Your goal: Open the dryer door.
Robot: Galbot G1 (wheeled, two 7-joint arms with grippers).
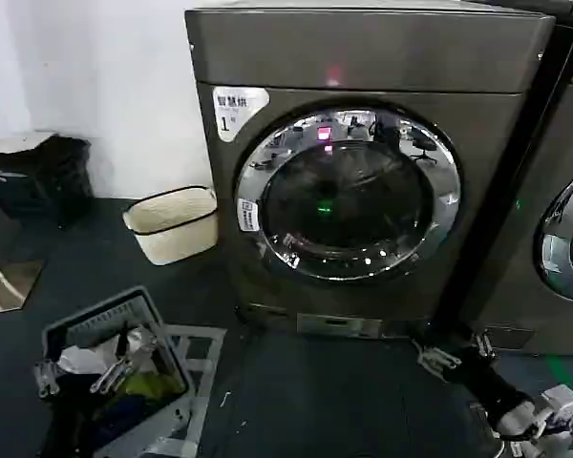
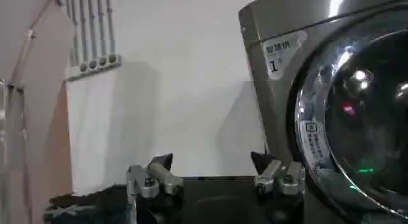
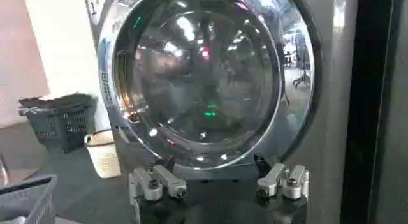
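Note:
The dryer (image 1: 363,52) is a dark grey-bronze box with a white sticker marked "1" at its upper left. Its round dryer door (image 1: 349,196), a chrome ring around dark glass, lies flush against the front. Low at the right, my right gripper (image 1: 456,351) is open in front of the machine's base, below the door's right side and apart from it. In the right wrist view that gripper (image 3: 213,164) stands open just under the dryer door (image 3: 204,72), holding nothing. My left gripper (image 1: 81,372) hangs open over a laundry basket at the lower left. The left wrist view shows it (image 2: 212,164) open, with the dryer door (image 2: 357,117) off to one side.
A grey laundry basket (image 1: 158,315) with clothes sits at the lower left. A cream basket (image 1: 172,222) stands by the dryer's left side. A dark crate (image 1: 38,176) is against the white wall. A similar machine (image 1: 563,191) adjoins on the right.

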